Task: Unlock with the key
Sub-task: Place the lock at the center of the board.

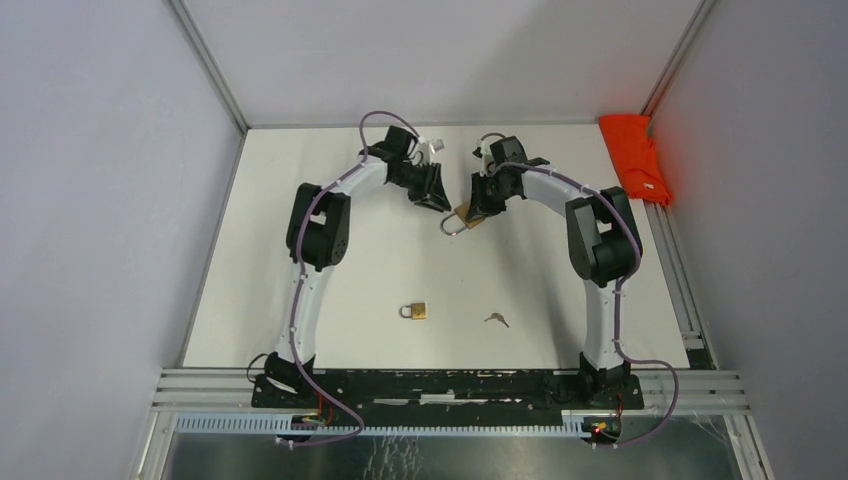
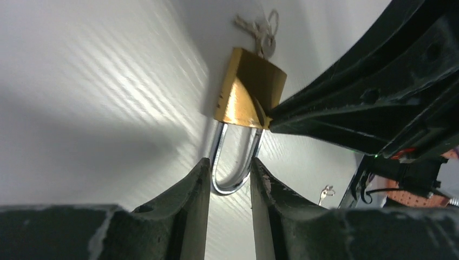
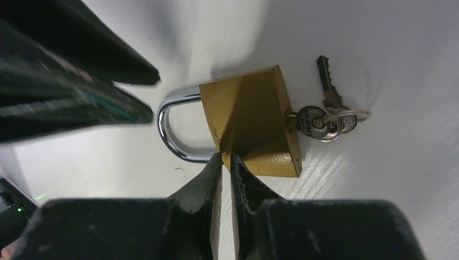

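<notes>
On the worktop point(image 1: 330, 270), the far padlock point(image 1: 462, 218) sits towards the back, near the middle, between the two end effectors; the left end effector point(image 2: 230, 165) is at its left, with its open fingers just short of the shackle's bow; the right end effector point(image 3: 226, 157) is at its right, its fingertips against the edge of the body; a bunch of keys point(image 3: 323, 120) hangs at the end of the body opposite the shackle, one key in the lock; nearer the arm bases, about midway between them, lies the near padlock point(image 1: 415, 311); a small bunch of keys lies some way to its right, apart from it; a cloth point(image 1: 635, 155) lies at the far right corner, over the worktop's edge.
</notes>
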Motion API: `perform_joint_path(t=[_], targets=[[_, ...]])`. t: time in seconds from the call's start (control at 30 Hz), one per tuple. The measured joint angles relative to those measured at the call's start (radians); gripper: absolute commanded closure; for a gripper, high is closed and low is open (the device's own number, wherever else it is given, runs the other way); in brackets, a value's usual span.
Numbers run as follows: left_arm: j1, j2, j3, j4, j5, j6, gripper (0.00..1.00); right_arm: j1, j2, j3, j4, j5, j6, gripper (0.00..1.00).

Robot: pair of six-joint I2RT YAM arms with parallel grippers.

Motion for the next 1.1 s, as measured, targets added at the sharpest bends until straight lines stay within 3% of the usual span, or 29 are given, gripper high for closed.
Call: perform_joint_path(t=[0.27,0.4,0.63,0.73,0.9,1.03,1.1], targets=[[-0.088,0.007,-0.002,-0.137,-0.054,0.068,0.61,0.0,0.012,0.024,-0.027,0.023,0.0,0.85],[-0.093,0.014,-0.002,-0.158,-0.054,0.082,0.63,0.0,0.012,0.024,-0.027,0.024,0.002,0.86],[-0.09,0.0,-0.002,-0.161,-0.115,0.084,0.58,0.0,0.013,0.024,-0.026,0.022,0.004,0.85],[-0.101,-0.004,-0.001,-0.163,-0.144,0.084,0.62,0.0,0.013,0.024,-0.022,0.017,0.006,0.85],[-0.156,-0.025,-0.016,-0.163,-0.255,0.085,0.77,0.0,0.017,0.024,-0.021,0.007,0.013,0.84],[-0.205,-0.078,-0.105,-0.103,-0.28,0.055,0.77,-0.004,0.017,0.023,-0.055,0.002,0.014,0.83],[-0.206,-0.104,-0.152,-0.08,-0.275,0.055,0.72,-0.006,0.021,0.023,-0.057,0.0,0.019,0.82]])
